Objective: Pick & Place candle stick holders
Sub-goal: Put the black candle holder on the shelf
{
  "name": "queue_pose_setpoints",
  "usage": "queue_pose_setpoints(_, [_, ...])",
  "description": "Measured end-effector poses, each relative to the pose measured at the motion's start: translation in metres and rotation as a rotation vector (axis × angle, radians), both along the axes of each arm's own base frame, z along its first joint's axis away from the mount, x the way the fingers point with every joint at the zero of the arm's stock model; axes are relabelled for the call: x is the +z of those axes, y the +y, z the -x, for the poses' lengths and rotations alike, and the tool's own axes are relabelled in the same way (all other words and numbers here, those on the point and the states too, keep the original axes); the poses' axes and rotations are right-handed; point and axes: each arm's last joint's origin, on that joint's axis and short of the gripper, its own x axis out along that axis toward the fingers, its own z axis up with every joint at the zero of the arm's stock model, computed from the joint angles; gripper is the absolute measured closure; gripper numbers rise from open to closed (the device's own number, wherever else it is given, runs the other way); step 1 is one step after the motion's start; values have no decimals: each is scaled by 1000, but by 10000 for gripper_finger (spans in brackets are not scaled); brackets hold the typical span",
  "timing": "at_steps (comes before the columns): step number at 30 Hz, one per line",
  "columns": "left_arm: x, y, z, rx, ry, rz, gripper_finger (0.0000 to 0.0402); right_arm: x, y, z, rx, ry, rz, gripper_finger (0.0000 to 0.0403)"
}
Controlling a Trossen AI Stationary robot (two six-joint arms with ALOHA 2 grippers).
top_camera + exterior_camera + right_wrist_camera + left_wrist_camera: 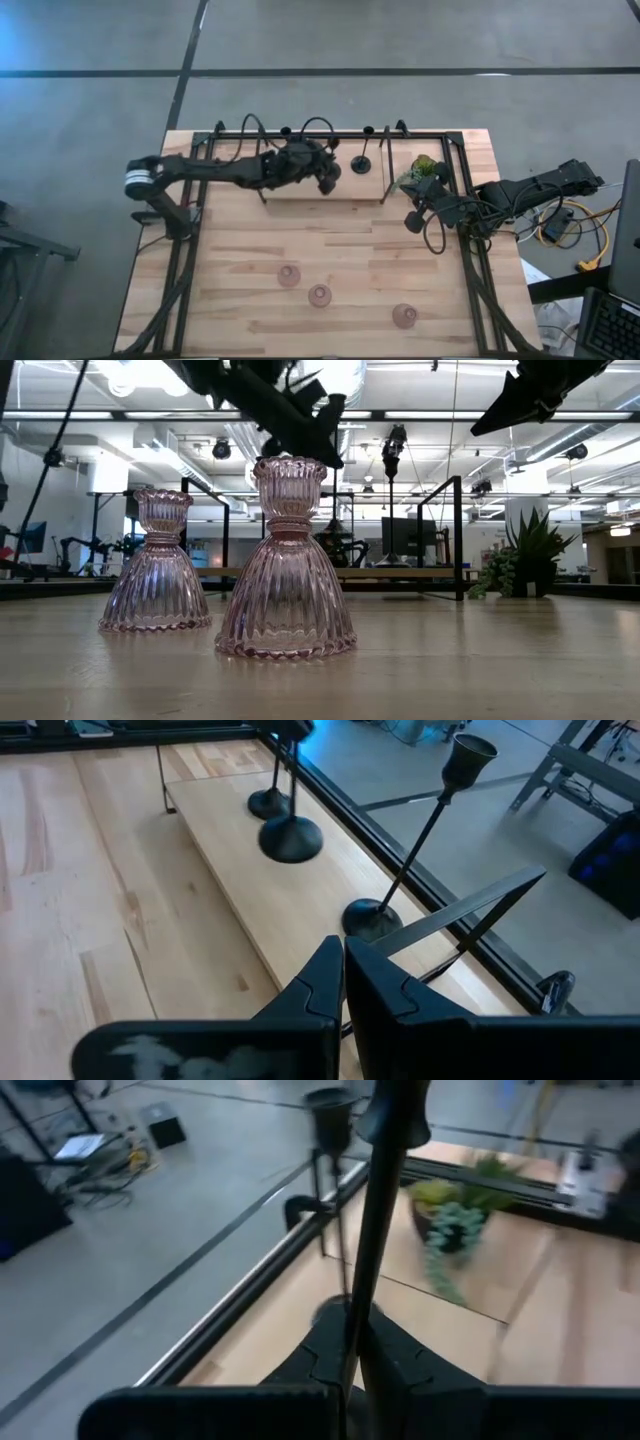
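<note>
The left arm reaches across the table's far side toward three o'clock, its left gripper (325,178) apparently clamped on a thin black stem, while the right arm angles in from four o'clock, its right gripper (413,220) closed and empty.

Wood plank tabletop (240,250), black rack frame (455,200) along edges. Raised wooden shelf (325,185) at far side, under left end effector (325,180). On shelf: black holder (361,164) just right of left end effector. On tabletop right of shelf: leafy plant (425,172) just beyond right end effector (413,220). On bare tabletop, well clear of both end effectors, near side: three pink glass holders (289,274), (319,294), (404,316), upright, apart.
</note>
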Motion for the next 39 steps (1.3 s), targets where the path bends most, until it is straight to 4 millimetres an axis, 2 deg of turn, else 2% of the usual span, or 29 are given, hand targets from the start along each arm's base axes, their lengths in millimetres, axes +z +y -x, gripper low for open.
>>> queue_pose_setpoints(5, [-13, 16, -5, 59, -2, 26, 384, 0, 0, 0, 0, 0, 0, 394])
queue_pose_setpoints(15, [-17, 24, -5, 158, -19, 41, 384, 0, 0, 0, 1, 1, 2, 394])
queue_pose_setpoints(27, [-27, 25, -8, 177, -2, 70, 384, 0, 0, 0, 1, -1, 2, 394])
queue_pose_setpoints(35, [-26, 22, -9, 145, -22, 103, 384, 0, 0, 0, 0, -1, 2, 394])
queue_pose_setpoints(39, [-18, 15, -13, 122, -32, 102, 384, 0, 0, 0, 0, -1, 2, 394])
